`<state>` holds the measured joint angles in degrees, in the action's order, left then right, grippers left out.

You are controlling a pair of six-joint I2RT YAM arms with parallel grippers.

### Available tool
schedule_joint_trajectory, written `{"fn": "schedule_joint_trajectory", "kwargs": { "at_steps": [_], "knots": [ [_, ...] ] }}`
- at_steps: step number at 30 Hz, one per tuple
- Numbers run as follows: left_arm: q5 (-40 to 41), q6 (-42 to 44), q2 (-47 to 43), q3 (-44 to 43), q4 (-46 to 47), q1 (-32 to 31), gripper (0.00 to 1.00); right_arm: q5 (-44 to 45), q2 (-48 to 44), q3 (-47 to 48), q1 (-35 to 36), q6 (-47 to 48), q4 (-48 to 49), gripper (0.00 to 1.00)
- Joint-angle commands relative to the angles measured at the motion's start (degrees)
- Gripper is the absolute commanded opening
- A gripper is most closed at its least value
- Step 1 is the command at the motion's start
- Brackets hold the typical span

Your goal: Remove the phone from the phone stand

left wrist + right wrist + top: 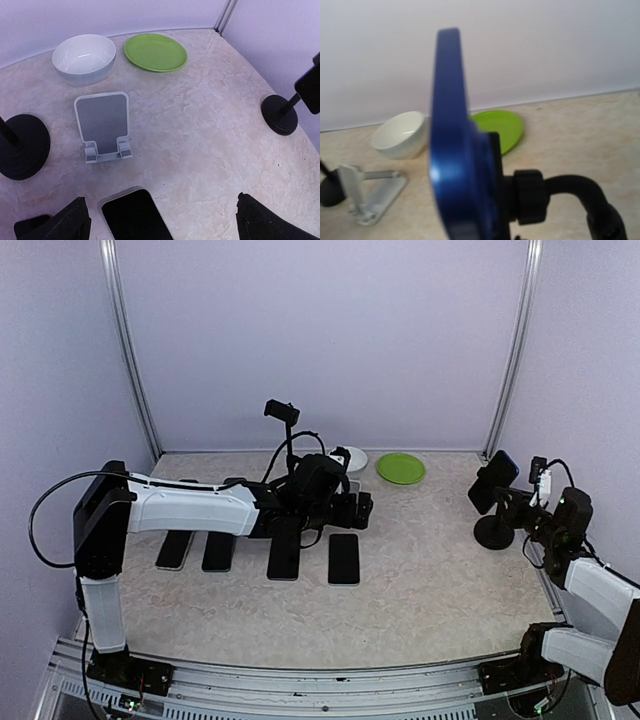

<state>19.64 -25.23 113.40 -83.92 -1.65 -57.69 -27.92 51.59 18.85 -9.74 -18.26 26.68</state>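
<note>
The blue phone (pixel 449 150) sits mounted on the black phone stand (pixel 493 531) at the right side of the desk (pixel 430 580), seen edge-on from the right wrist. The right pincer (pixel 520 502) is close beside it; whether it grips the phone cannot be told. The left pincer (pixel 160 200) stands wide above a dark phone (pixel 132 216) lying flat mid-desk.

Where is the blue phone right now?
The blue phone is mounted on the black stand at the far right of the table in the top view, right of the green plate.
</note>
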Motion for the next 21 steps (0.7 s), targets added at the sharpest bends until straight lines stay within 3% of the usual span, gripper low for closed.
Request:
{"fn": "schedule_joint_trajectory", "kwargs": {
  "at_steps": [1, 11, 21],
  "knots": [
    [-7.1, 6.6, -3.8, 2.9, 6.8, -0.4, 0.99, -8.7, 0.5, 3.0, 0.7, -4.8, 4.1, 0.0],
    [-16.2, 10.6, -3.0, 2.2, 10.0, -1.6, 0.99, -11.2, -1.5, 3.6, 8.0, -12.0, 2.7, 0.0],
    [-15.9, 16.9, 1.3, -4.4, 6.1, -4.8, 0.99, -9.9, -2.6, 2.5, 16.8, -16.7, 3.3, 0.0]
  ]
}}
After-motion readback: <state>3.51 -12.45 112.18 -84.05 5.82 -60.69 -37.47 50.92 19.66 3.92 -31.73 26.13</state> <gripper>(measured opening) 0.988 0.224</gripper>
